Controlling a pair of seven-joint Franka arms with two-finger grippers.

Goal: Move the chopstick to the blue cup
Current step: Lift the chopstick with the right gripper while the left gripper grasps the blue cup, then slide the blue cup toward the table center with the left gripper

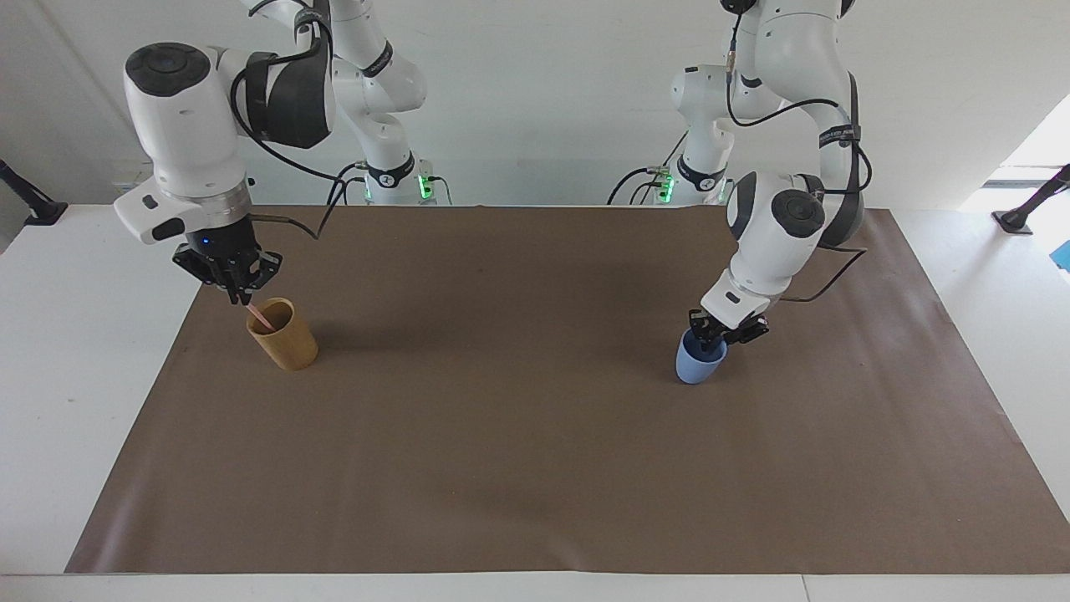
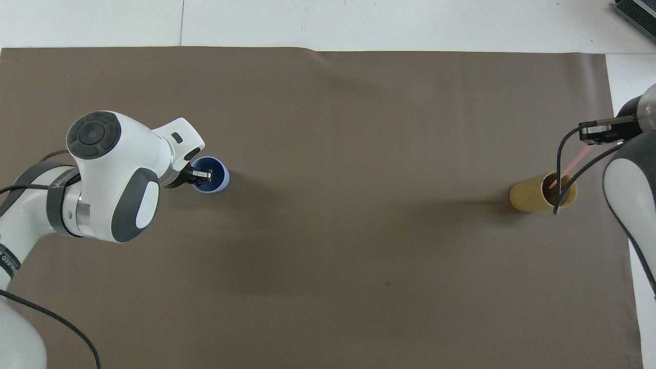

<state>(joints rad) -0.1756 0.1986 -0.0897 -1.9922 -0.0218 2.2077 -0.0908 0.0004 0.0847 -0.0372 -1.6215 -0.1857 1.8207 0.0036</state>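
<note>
The blue cup [image 1: 694, 366] stands upright on the brown mat toward the left arm's end; it also shows in the overhead view [image 2: 219, 180]. My left gripper [image 1: 717, 333] is down at its rim, with one finger inside and one outside, closing on the cup's wall; it shows in the overhead view too [image 2: 201, 175]. My right gripper [image 1: 236, 288] is over the tan wooden cup [image 1: 284, 336] and is shut on a pale pink chopstick [image 1: 257, 315]. The stick hangs tilted with its lower end inside the tan cup [image 2: 535, 197]. The overhead view shows the same stick [image 2: 574, 163] under the right gripper [image 2: 605, 130].
A brown mat [image 1: 535, 435] covers most of the white table. The two cups stand far apart, at about the same distance from the robots. A black cable hangs from the right arm over the tan cup.
</note>
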